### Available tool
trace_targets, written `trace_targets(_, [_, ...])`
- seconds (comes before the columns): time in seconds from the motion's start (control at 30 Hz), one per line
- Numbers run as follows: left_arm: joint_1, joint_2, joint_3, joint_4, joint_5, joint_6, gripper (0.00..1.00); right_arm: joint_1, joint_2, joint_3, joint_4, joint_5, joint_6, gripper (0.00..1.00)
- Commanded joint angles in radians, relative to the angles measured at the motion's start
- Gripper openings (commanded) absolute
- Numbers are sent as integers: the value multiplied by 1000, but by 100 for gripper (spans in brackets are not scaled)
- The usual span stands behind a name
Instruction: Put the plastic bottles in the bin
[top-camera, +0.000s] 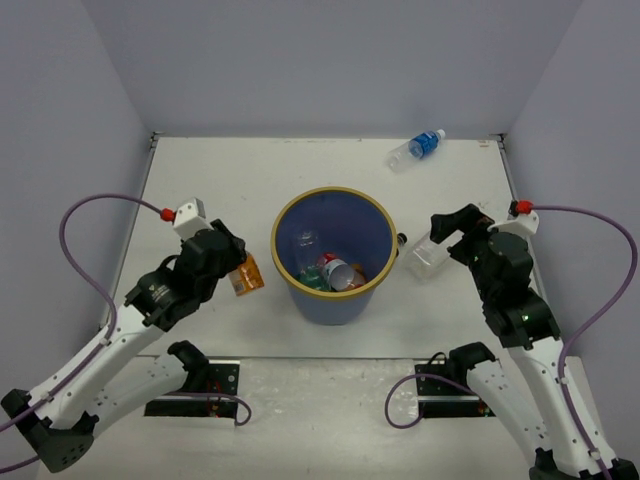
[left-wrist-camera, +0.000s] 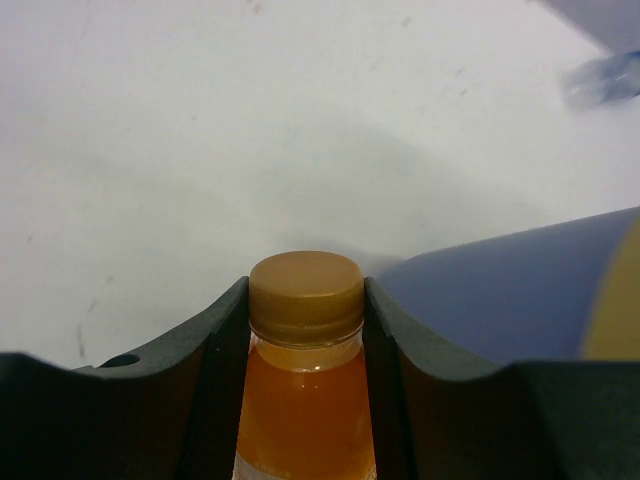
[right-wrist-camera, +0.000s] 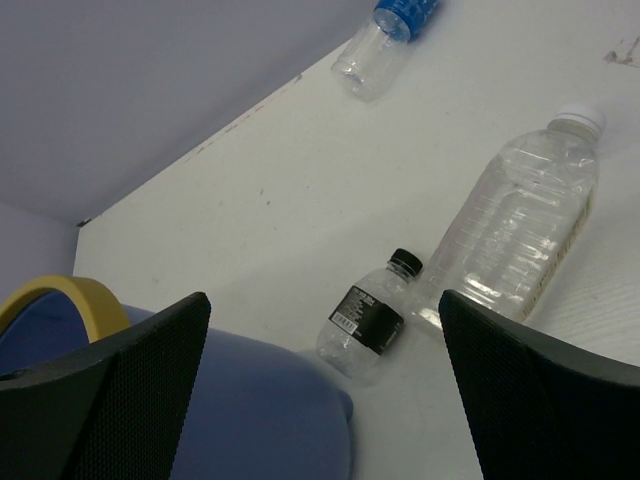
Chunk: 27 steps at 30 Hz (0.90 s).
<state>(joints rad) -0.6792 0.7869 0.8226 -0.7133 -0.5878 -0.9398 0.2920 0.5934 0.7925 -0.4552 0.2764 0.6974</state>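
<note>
An orange bottle (left-wrist-camera: 305, 400) is gripped at its neck by the left pincer (left-wrist-camera: 305, 290), with the fingers (left-wrist-camera: 215, 380) pressed against both sides just below the tan cap. Seen from above, this bottle is held just left of the bin (top-camera: 372, 215), outside its yellow-tan rim. The bin stands at the middle of the counter (top-camera: 210, 190). Inside it, a plain clear bottle (top-camera: 305, 245) is seen at the left, with a green bottle (top-camera: 314, 281) and a red-labelled bottle (top-camera: 340, 272) with a white cap lying together at the near side. The right pincer (right-wrist-camera: 322, 300) is spread wide and holds nothing; its two dark fingers (right-wrist-camera: 540, 390) frame the wrist view. Between them, on the counter just right of the bin, a small clear bottle (right-wrist-camera: 368, 318) with a black cap and a dark label is seen lying. A large clear bottle (right-wrist-camera: 525, 220) with a white cap lies just beside it, to its right; whether the two touch cannot be told. A blue-labelled bottle (top-camera: 417, 148) lies on its side at the far right of the counter, close to the back wall and well apart from the bin and both pincers.
</note>
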Motion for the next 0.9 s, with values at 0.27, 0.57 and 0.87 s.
trace_targets(0.27, [-2, -28, 362, 582, 147, 458, 0, -6, 47, -15, -50, 119, 52, 99])
trace_targets(0.57, [-5, 284, 499, 671, 679, 477, 5, -14, 69, -60, -53, 115, 102, 99])
trace_targets(0.87, [-29, 391, 426, 734, 738, 452, 25, -54, 65, -109, -59, 73, 105, 99])
